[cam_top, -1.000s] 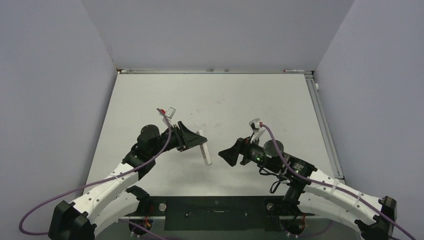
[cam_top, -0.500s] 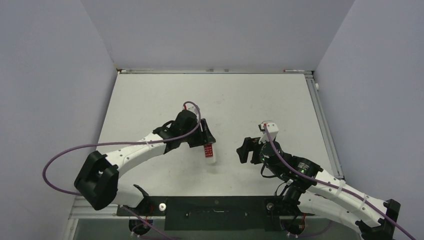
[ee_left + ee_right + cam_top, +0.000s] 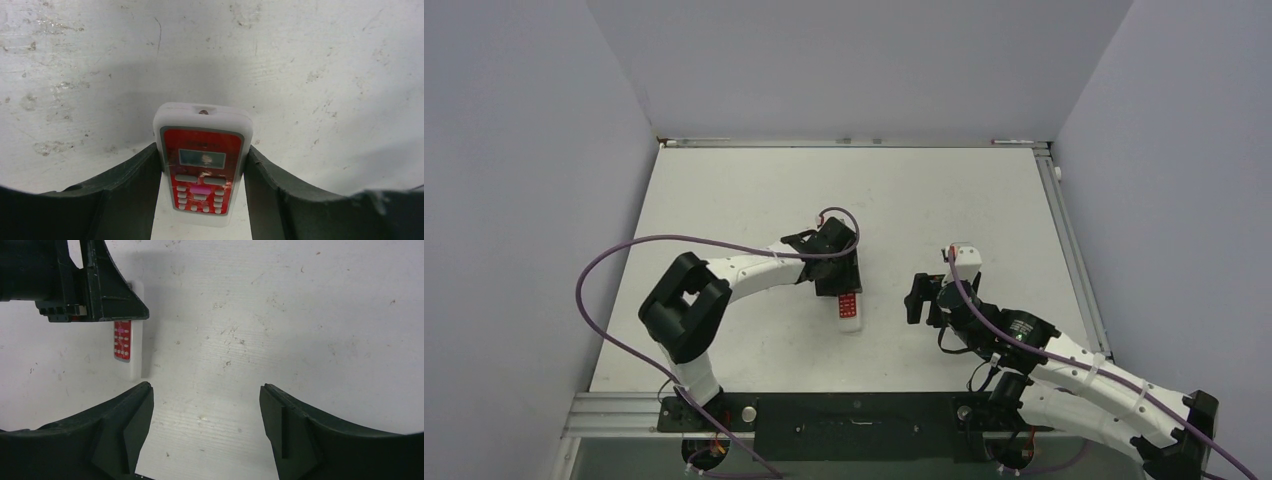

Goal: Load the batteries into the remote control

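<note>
Just one remote control (image 3: 201,172) — pinched face-up by left gripper (image 3: 202,151); right gripper (image 3: 205,386) spread.

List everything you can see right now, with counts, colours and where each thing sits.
table: one, white, scuffed, under both arms
remote control: one, white with red button panel, face up near the table's middle
batteries: none visible in any view
cables: two, purple, one along each arm
left gripper: one, black, shut on the remote control's sides
right gripper: one, black, open and empty, to the right of the remote control
</note>
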